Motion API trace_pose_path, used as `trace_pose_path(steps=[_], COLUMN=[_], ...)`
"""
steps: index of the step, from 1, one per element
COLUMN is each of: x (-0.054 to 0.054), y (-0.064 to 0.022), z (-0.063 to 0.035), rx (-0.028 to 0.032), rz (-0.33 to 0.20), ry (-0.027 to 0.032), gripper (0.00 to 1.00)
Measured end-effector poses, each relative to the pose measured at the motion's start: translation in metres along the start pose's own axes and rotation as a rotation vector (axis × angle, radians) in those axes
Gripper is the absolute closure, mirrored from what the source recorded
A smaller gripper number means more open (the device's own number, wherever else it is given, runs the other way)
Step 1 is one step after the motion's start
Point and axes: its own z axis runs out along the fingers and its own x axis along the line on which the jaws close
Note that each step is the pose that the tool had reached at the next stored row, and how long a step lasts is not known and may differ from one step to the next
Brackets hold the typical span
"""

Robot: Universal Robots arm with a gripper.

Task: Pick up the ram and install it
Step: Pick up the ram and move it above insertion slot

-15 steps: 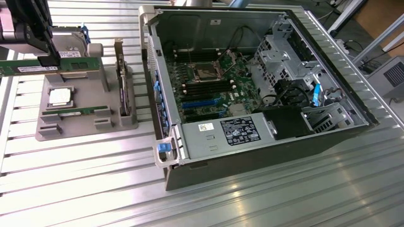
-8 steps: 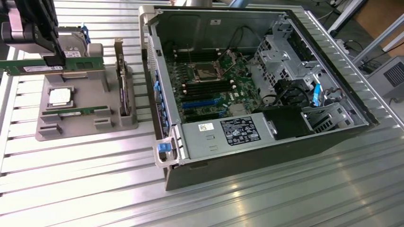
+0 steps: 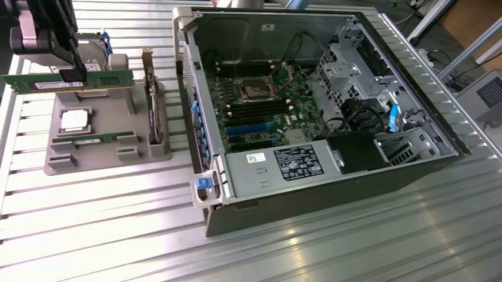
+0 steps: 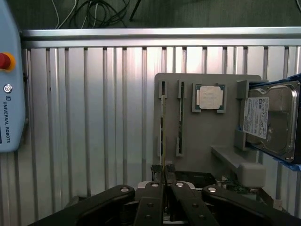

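Exterior view: at the far left, the fingers (image 3: 73, 71) are clamped tight on the ram (image 3: 39, 82), holding it level in the air above the grey holder (image 3: 110, 155) on the table (image 3: 94, 223). The open computer case (image 3: 251, 29) stands to the right.

Wrist view: the fingers (image 4: 151, 201) pinch the ram (image 4: 163, 136), seen edge-on and seemingly clear of the holder (image 4: 207, 141). A processor (image 4: 209, 98) rests in the holder.
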Motion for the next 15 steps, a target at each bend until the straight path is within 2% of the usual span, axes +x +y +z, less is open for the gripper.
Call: trace_pose_path(steps=[15], x=[0.000], y=[-0.0139], z=[0.0000], rx=[0.0000], rz=[0.000], ry=[0.0067], gripper=[0.88])
